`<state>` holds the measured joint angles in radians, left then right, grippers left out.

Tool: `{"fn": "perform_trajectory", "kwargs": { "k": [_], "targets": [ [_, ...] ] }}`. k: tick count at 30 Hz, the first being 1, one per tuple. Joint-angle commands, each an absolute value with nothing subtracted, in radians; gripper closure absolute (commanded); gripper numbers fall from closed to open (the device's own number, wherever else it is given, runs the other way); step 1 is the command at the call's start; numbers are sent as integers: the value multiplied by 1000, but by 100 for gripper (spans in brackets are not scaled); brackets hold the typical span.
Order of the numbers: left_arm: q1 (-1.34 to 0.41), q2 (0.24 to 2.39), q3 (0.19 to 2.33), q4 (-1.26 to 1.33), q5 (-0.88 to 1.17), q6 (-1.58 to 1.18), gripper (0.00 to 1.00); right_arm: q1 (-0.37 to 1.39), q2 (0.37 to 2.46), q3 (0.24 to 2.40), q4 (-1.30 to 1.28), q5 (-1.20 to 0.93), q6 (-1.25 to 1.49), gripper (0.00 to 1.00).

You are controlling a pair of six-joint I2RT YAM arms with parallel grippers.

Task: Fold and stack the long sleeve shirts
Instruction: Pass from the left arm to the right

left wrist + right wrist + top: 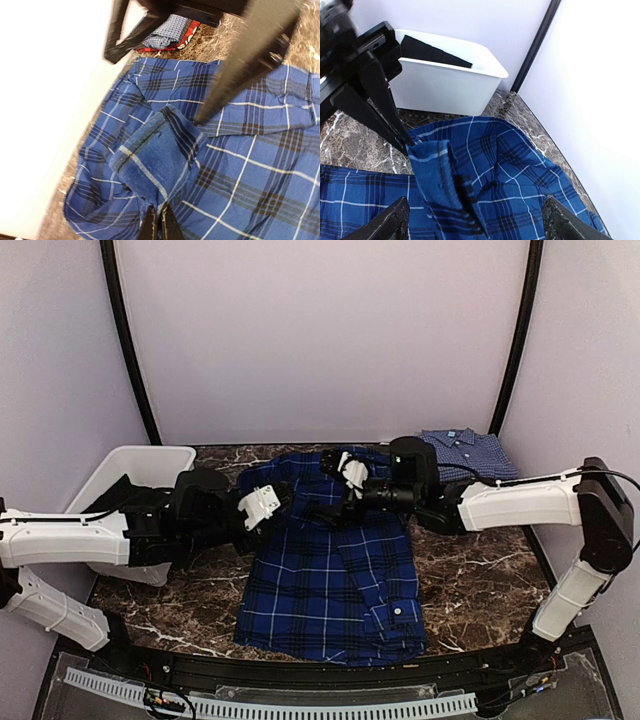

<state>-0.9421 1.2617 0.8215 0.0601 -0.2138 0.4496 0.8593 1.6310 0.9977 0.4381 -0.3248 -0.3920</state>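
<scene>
A large deep-blue plaid cloth shirt with black and white lines (330, 580) lies spread at mid-frame of the top view on the dark marbled table (480, 590). Its upper part is rumpled, with one edge raised in a ridge. The left gripper (160, 220) pinches that ridge, its fingers nearly together. The right gripper (476, 202) hangs just above, jaws wide apart, holding nothing. A folded light-blue fine-check shirt (465, 452) sits at upper right.

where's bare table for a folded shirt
Bare table right of the plaid shirt, nearer than the folded check shirt; smaller patch front left, by the white bin. Crowded at its far end: left end effector and right end effector.
</scene>
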Motion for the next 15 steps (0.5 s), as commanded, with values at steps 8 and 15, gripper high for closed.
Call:
{"fn": "perform_trajectory", "kwargs": {
  "k": [8,15],
  "targets": [
    [-1048,1193,654,439,-466,810,100,857,1737,1184,203,-564,-452,14],
    [-1064,1204,616,513,-489,861,100,858,1771,1227,163,-613,-448,23]
  ]
}}
